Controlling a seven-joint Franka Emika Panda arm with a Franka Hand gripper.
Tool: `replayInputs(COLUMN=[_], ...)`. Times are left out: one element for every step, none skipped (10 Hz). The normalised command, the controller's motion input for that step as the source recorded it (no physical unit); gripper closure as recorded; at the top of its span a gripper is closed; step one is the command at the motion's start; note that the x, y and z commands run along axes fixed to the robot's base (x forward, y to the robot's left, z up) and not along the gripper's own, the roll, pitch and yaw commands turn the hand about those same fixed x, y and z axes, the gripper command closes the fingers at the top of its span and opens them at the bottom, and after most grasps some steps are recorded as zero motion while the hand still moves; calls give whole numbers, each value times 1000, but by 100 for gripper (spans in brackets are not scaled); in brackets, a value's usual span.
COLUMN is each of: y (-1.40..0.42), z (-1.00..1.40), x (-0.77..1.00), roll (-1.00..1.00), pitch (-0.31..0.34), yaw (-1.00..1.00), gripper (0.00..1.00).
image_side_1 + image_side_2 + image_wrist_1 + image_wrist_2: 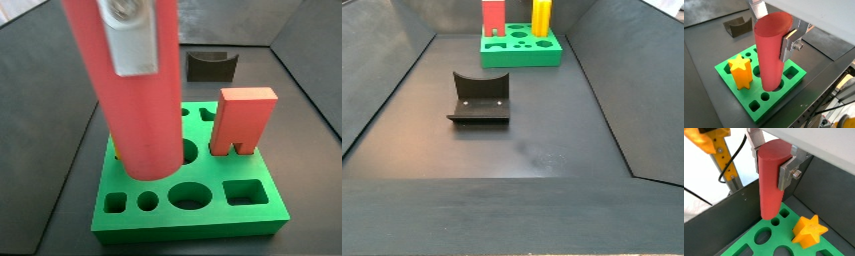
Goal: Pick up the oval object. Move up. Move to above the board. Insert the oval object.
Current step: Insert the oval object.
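Dark grey bin floor. Gripper (774, 42) is pinching the oval object (771, 50) upright over the board (791, 95), frame centre; insertion step, likely needing a straight descent into the hole.

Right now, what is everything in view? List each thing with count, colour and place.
oval object: 1, salmon-red, upright between the fingers, lower end well above the board
board: 1, bright green, on the floor
star post: 1, yellow-orange, standing in the board
arch block: 1, red, standing in the board
fixture: 1, dark, on the floor, apart from the board
floor: 1, dark grey, walled in
gripper: 1, silver fingers, shut on the oval object above the board
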Motion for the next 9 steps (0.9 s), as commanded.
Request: replayInputs(y=[0, 0, 0, 0, 0, 0, 0, -71, -163], z=[-200, -251, -274, -277, -289, -297, -334, -380, -426], x=[1000, 1000, 1000, 1000, 1000, 1000, 1000, 1000, 923], roll=[-26, -40, -51, -49, -24, -16, -17, 0, 0], pitch=[31, 36, 31, 33, 41, 43, 50, 44, 9], yaw=[260, 263, 257, 257, 226, 214, 229, 197, 129], gripper=[100, 100, 100, 100, 100, 100, 100, 100, 100])
